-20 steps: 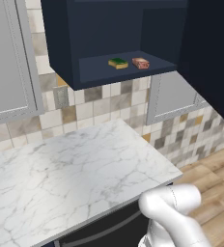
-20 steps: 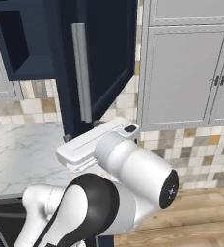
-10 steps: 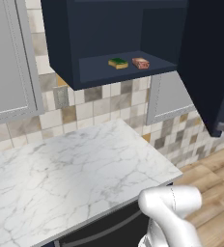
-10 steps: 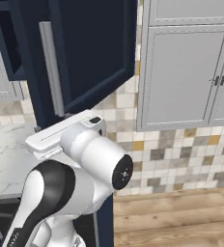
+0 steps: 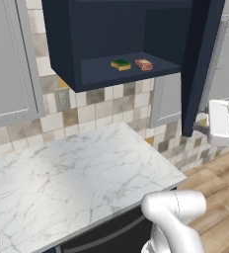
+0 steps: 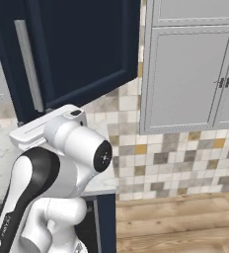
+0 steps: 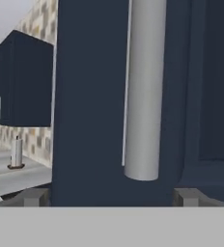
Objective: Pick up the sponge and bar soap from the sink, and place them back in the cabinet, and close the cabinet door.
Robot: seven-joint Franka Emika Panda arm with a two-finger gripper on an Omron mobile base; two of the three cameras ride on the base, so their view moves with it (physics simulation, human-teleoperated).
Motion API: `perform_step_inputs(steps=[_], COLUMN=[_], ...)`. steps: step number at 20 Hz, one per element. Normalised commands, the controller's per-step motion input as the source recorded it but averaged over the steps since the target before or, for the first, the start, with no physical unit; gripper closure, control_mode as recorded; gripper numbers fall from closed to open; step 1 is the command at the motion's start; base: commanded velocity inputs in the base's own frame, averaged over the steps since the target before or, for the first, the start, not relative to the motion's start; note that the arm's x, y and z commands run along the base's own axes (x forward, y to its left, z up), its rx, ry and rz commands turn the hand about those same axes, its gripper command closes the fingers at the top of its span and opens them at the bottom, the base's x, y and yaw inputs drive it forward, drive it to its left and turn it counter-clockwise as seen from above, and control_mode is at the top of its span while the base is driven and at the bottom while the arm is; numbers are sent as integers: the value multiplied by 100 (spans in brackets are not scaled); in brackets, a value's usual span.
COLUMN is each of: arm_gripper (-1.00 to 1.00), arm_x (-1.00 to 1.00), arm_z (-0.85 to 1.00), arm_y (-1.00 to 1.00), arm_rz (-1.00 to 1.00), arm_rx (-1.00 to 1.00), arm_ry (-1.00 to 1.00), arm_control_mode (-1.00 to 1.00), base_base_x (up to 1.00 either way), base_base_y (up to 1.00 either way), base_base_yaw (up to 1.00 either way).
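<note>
The navy cabinet (image 5: 67,44) hangs open above the counter. On its shelf the green-and-yellow sponge (image 5: 120,64) lies just left of the orange-brown bar soap (image 5: 143,64), the two slightly apart. The cabinet door (image 5: 200,64) stands partly swung, seen nearly edge-on, with my white hand (image 5: 224,123) at its lower outer side. In the hand view my gripper (image 7: 111,198) is open and faces the door (image 7: 85,120) closely. The silver bar handle (image 7: 143,96) hangs in line with the gap between the fingertips (image 7: 35,197). The handle (image 6: 30,64) also shows in the right base view. The sink is out of view.
A white marble counter (image 5: 77,178) lies below the cabinet against a tiled backsplash (image 5: 101,104). Light grey panelled wall cabinets (image 6: 190,74) flank the navy one. A paper towel holder (image 7: 16,153) stands on a far counter. Wooden floor (image 6: 185,222) runs to the right.
The cabinet door has swung towards shut, its handle sliding left in the right base view. My arm has followed it left, and the hand has come into the left base view.
</note>
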Motion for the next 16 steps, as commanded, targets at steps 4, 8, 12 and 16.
perform_step_inputs(steps=[4, 8, 12, 16], arm_gripper=[-100, -100, -100, -100], arm_x=[35, 43, 38, 28], arm_z=[0, 0, 1, 5], arm_y=[51, 47, 34, 24], arm_rz=[11, 10, 4, 0], arm_rx=[0, 0, 0, 0], arm_ry=[0, 0, 0, 0], arm_control_mode=[-100, -100, -100, -100], base_base_x=[0, 0, 0, 0], base_base_y=[0, 0, 0, 0], base_base_yaw=[0, 0, 0, 0])
